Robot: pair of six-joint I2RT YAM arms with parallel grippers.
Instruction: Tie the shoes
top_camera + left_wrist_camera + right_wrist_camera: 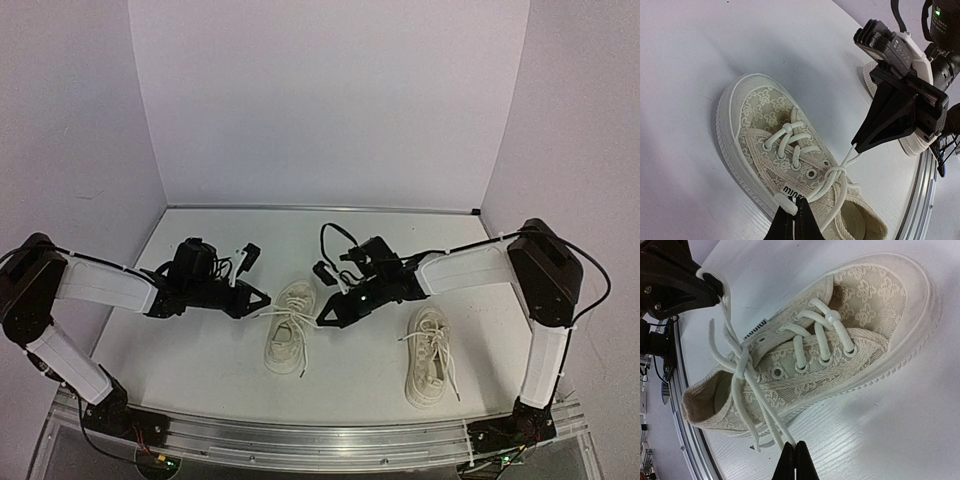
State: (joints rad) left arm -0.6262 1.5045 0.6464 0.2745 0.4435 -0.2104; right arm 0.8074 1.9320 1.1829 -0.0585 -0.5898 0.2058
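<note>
Pinching one lace [840, 172] strand per tool: left tool [265, 298] and right tool [320, 322] each clamped tight on a white strand, held out to opposite sides of the middle shoe [288, 335] on the bench [200, 360], probably to cinch the crossed knot. Other shoe [430, 358] lying near, to the right, laces loose. Side tag [790, 190] printed, lettering too blurred to read.

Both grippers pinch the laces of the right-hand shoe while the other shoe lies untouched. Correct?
No. The top view shows the left gripper and right gripper pinching the laces of the left shoe; the right shoe is the one lying untouched.
</note>
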